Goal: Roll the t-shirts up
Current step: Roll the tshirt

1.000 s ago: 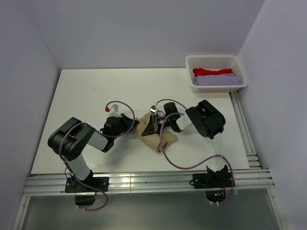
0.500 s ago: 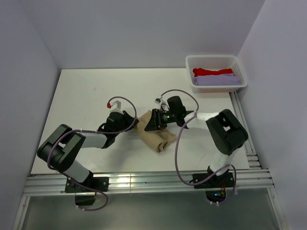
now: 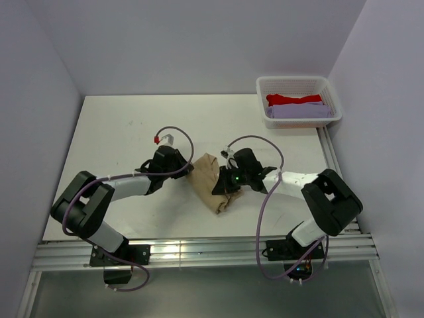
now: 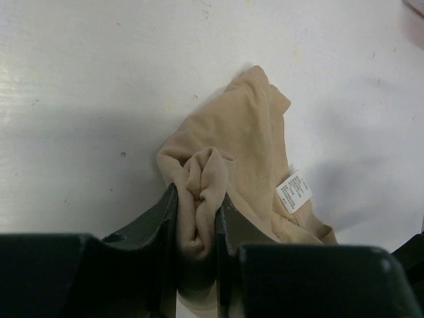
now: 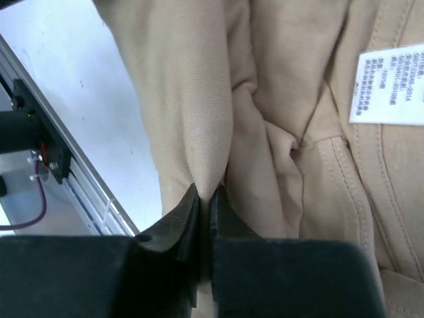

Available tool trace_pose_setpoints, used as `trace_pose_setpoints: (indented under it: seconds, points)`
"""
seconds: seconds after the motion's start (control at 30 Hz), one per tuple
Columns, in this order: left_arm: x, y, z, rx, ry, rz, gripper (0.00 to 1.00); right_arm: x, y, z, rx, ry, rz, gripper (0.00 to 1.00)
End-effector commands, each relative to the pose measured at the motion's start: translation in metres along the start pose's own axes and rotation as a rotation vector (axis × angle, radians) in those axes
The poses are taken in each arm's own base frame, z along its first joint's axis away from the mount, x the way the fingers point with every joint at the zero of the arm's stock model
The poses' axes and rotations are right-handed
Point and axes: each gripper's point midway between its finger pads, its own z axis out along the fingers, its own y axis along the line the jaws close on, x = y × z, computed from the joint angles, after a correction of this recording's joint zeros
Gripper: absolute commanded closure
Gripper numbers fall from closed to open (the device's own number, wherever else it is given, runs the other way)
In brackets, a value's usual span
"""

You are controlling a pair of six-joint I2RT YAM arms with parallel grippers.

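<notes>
Tan t-shirt [image 3: 205, 171]: crumpled bundle on table [image 3: 119, 132], mid-width, toward near edge. Left gripper [image 4: 196, 218]: jaws narrow, pinching thick fold at bundle's left end. Right gripper [image 5: 205, 199]: jaws nearly together, clamping thin fold on right side. Neck label [image 4: 293, 192]: white, facing up. Far right corner: basket [image 3: 301, 121] holding red t-shirt [image 3: 291, 99], lavender t-shirt [image 3: 301, 110].

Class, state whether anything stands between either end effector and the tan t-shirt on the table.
Nothing visible does. The left end effector and the right end effector each pinch a fold of the tan t-shirt directly.
</notes>
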Motion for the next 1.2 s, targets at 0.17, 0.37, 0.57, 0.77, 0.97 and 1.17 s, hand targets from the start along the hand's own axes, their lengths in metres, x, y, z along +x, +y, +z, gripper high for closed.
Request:
trace_pose_setpoints:
  seconds: [0.17,0.37,0.57,0.77,0.97,1.17]
  points:
    - [-0.009,-0.006,0.004,-0.029,0.028,0.052,1.00,0.048,-0.033,0.003,0.106,0.059,0.041,1.00]
    - [-0.009,-0.010,0.006,-0.041,0.061,0.070,1.00,0.055,-0.058,0.004,0.298,0.045,0.070,0.85]
    - [-0.013,-0.015,0.005,-0.042,0.066,0.091,1.00,0.062,-0.053,0.002,0.331,0.008,0.036,0.63]
    - [-0.010,-0.015,0.007,-0.029,0.072,0.100,1.00,0.050,-0.026,-0.017,0.247,-0.070,-0.001,0.53]
    - [-0.013,-0.017,0.009,-0.024,0.070,0.113,1.00,0.063,-0.016,-0.027,0.214,-0.054,-0.008,0.57]
    - [-0.011,-0.019,0.009,-0.016,0.085,0.120,1.00,0.078,-0.022,-0.025,0.244,-0.027,0.021,0.57]
